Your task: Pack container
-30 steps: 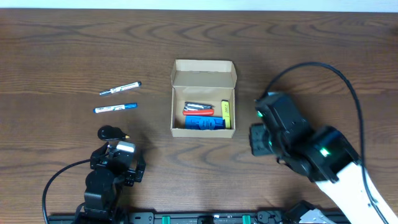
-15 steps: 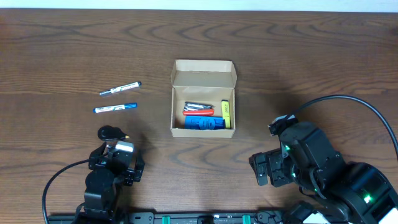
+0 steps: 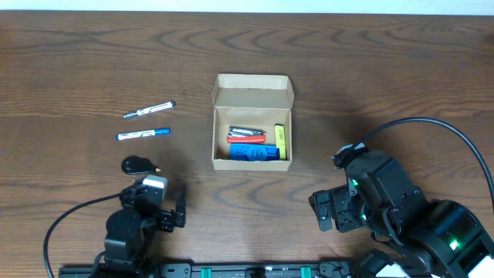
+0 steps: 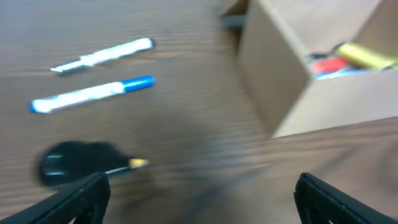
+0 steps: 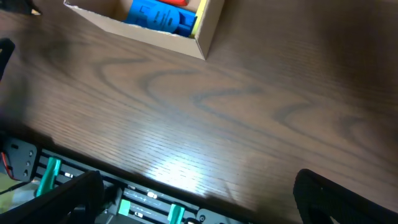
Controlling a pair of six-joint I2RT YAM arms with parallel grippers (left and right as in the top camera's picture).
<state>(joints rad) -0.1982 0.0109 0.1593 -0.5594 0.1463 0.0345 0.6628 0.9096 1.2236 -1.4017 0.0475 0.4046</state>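
A dark brown table [image 3: 386,69] with bold, swirling grain filled nearly the whole view. Past its far edge ran a thin pale strip [image 3: 247,5] — wall or floor, unclear. A black rail [image 3: 255,270] with green fittings lined the near edge, where a soft white glare [image 5: 180,168] lay on the wood.

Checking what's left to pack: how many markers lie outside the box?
2, both left of the box: the far marker and the near marker closer to the robot. The black item nearby looks different.

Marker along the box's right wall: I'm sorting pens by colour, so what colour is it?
Yellow. The marker shows best in the overhead view.
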